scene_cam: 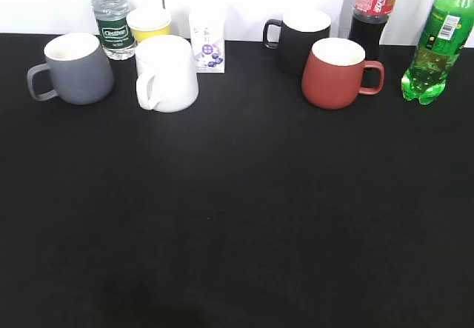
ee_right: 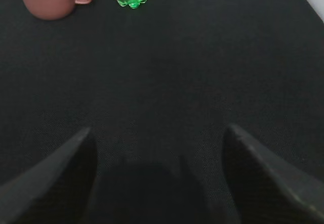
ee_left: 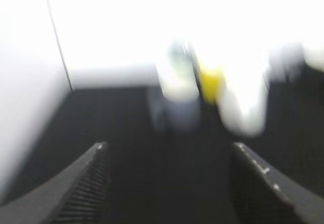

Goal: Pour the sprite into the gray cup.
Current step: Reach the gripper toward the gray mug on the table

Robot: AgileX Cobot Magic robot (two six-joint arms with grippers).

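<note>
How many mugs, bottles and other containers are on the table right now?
Mugs: 4: gray cup, white mug, black mug, red mug
Bottles: 3: sprite, cola bottle, water bottle
Yellow cup: 1
Small carton: 1
Total: 9

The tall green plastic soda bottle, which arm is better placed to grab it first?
Probably the right. The tall green plastic soda bottle stands at the table's far right, and the right gripper, open and empty, already has it ahead. The left gripper, also open, faces the matte gray ceramic mug on the left.
</note>
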